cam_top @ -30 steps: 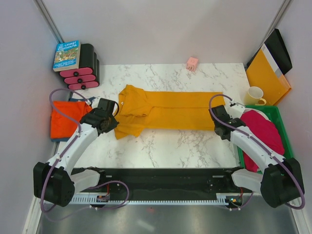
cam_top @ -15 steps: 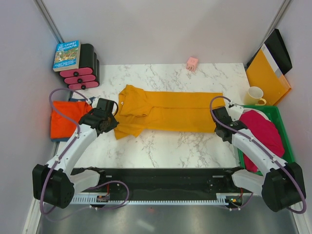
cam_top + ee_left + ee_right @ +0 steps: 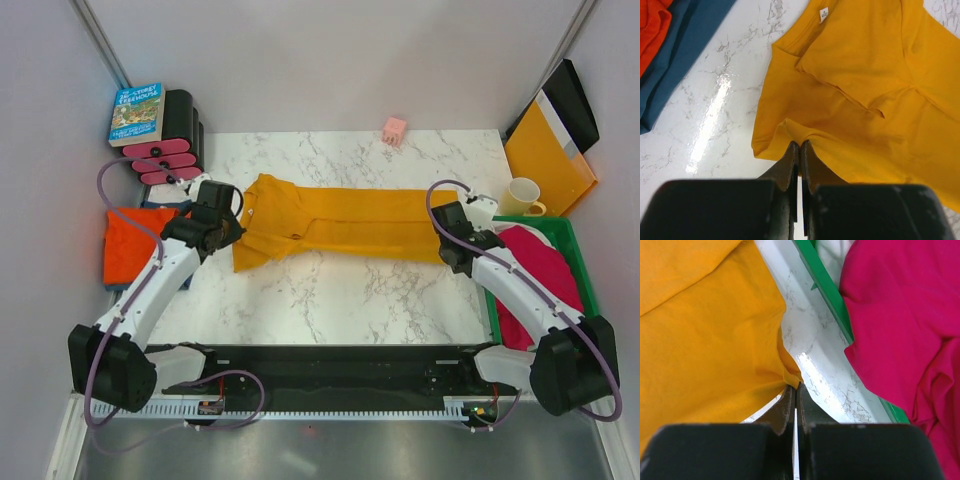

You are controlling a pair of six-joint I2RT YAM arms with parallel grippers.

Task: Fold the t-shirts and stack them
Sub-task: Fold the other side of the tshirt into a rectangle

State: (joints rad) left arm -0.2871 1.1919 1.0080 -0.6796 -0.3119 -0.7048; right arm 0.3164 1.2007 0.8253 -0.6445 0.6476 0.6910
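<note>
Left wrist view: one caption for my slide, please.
Left gripper shut on the mustard-yellow t-shirt edge, blue t-shirt and orange t-shirt beside it.

A cream mug (image 3: 522,197) stands just beyond the right gripper (image 3: 446,252), a green bin (image 3: 580,262) at its right — a book (image 3: 137,112) on black-and-pink drawers (image 3: 175,150) sits well beyond the left gripper (image 3: 232,240).

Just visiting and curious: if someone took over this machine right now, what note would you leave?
Hands: left hand shut on the mustard-yellow shirt at its collar end, right hand on its near hem corner.
It lies stretched across the table, part folded.
Seemingly done: red-orange shirt stacked on blue shirt, at the left.
Left: finish the yellow one, then the pink shirt heaped in the green bin.
</note>
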